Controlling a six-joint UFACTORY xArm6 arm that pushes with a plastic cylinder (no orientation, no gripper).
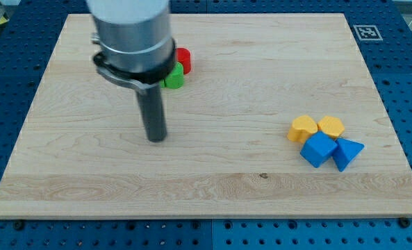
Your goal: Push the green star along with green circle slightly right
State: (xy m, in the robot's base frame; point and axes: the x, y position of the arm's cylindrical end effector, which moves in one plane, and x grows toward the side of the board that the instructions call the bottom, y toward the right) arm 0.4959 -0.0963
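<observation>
My tip (155,139) rests on the wooden board (261,76), left of centre. A green block (174,78) shows just right of the rod's upper part, near the view's top; the arm's body hides only its left edge, but most of a second green piece, so I cannot make out that piece's shape. A red block (183,58) sits right behind the green block, touching it. My tip is well below the green block and slightly to its left, apart from it.
At the view's lower right is a tight cluster: two yellow blocks (303,128) (331,126), a blue cube (319,149) and a blue triangular block (348,153). The arm's grey body (133,35) covers the upper left.
</observation>
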